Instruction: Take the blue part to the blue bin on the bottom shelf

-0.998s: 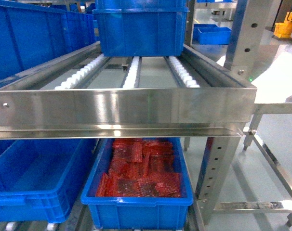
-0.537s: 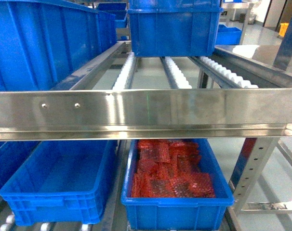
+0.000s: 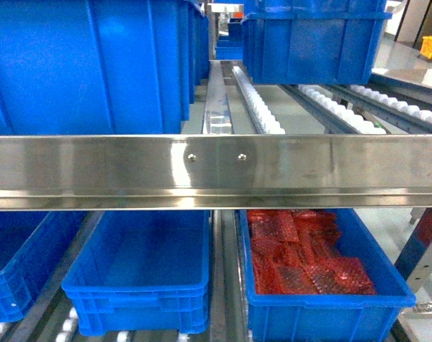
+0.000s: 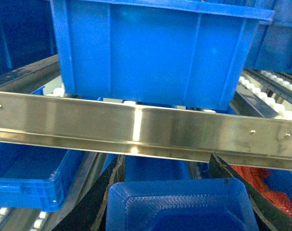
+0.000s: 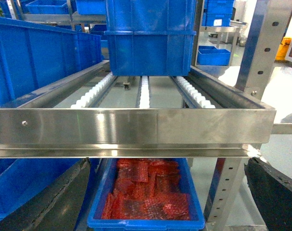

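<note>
In the left wrist view the blue part, a textured blue plastic piece with rounded corners, sits between two black fingers. My left gripper is shut on it, just in front of the upper steel rail. Beyond it lies the empty blue bin. The head view shows that blue bin on the bottom shelf, left of centre, with neither gripper in sight. My right gripper stands open and holds nothing.
A second blue bin full of red bubble wrap sits right of the empty one. The shiny front rail of the upper roller level crosses every view. Large blue crates stand on that level. Another blue bin is far left.
The head view has slid leftward along the rack: the red-filled bin moved from centre to the right, and the empty blue bin now sits near the middle.
</note>
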